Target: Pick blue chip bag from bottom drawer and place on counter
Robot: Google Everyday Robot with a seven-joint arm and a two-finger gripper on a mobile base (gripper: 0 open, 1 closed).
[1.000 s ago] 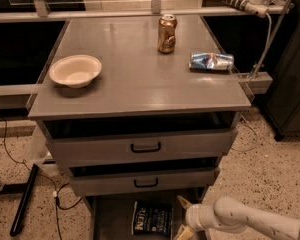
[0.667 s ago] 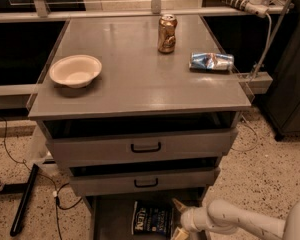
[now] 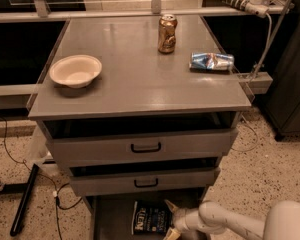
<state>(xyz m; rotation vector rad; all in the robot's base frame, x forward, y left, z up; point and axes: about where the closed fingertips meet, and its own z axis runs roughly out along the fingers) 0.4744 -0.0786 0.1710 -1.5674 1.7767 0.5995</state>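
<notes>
Chip bag (image 3: 150, 218) (dark blue, white lettering) lying flat in the bottom drawer (image 3: 110, 219).
Hand (image 3: 169, 219) just beside its right edge, fingers (image 3: 169, 204) spread apart; up on the desk (image 3: 135, 84), bowl (image 3: 75, 71), can (image 3: 167, 33), second can on its side.

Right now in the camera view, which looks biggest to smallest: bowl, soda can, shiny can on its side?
1. bowl
2. shiny can and soda can look alike, so tied.
The claw sits by the blue chip bag in the bottom drawer.

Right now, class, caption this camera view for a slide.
Open gripper at the blue chip bag in the bottom drawer, below the counter.
</notes>
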